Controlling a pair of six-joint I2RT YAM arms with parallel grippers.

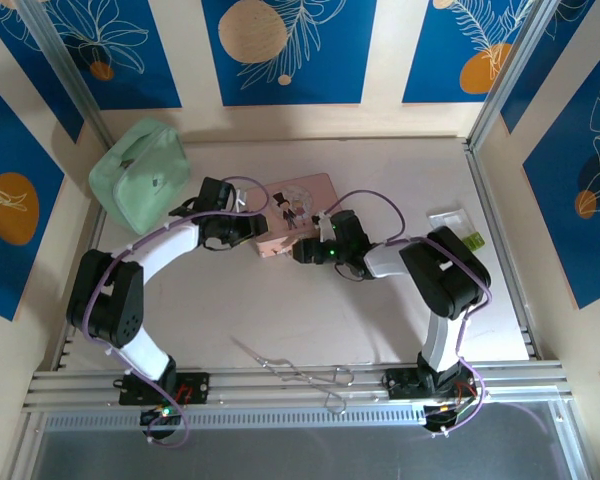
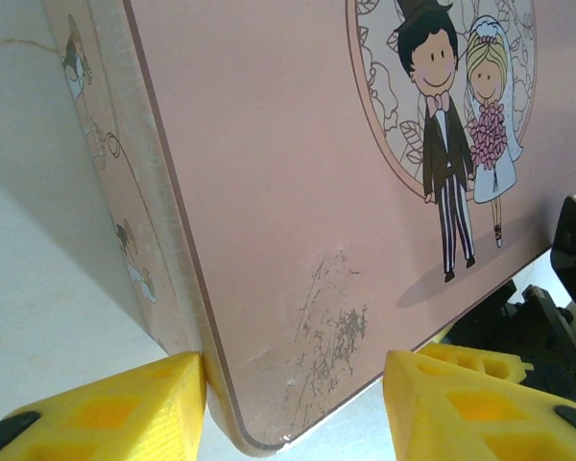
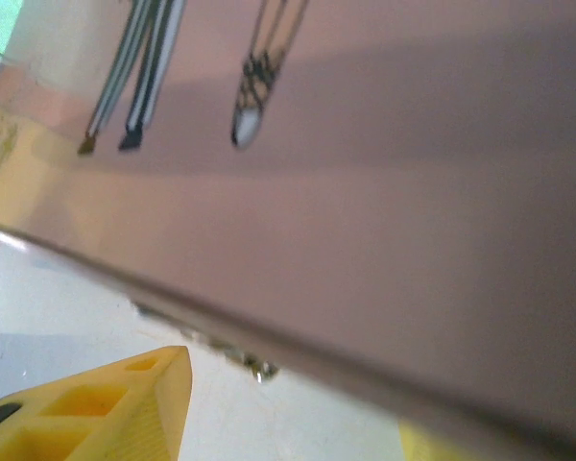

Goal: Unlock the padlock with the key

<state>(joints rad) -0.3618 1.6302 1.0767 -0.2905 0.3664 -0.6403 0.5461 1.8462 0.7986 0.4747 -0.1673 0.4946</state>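
While both arms are working at the pink box in the middle of the tabletop, the job is sitting, in my judgement, at an early step: getting at the lock, not yet turning a key.

The left gripper is straddling the box's near-left corner with its jaws apart. One yellow finger is touching the box's side wall, and the other is standing clear of it. The right gripper is sitting at the box's near-right edge, and its jaws are standing partly open, though I cannot tell whether they are moving.

I cannot place the padlock or the key. A small silvery glint is peeping from under the box's edge, too blurred to name.

The next move is calling for the lock to be found and steadied, then for fine alignment of the key.

As to room, the grippers are sitting near each other along the box's near edge, leaving little margin. Open tabletop is lying towards the bases, with forceps by the near rail. A green pouch is crowding the far left.
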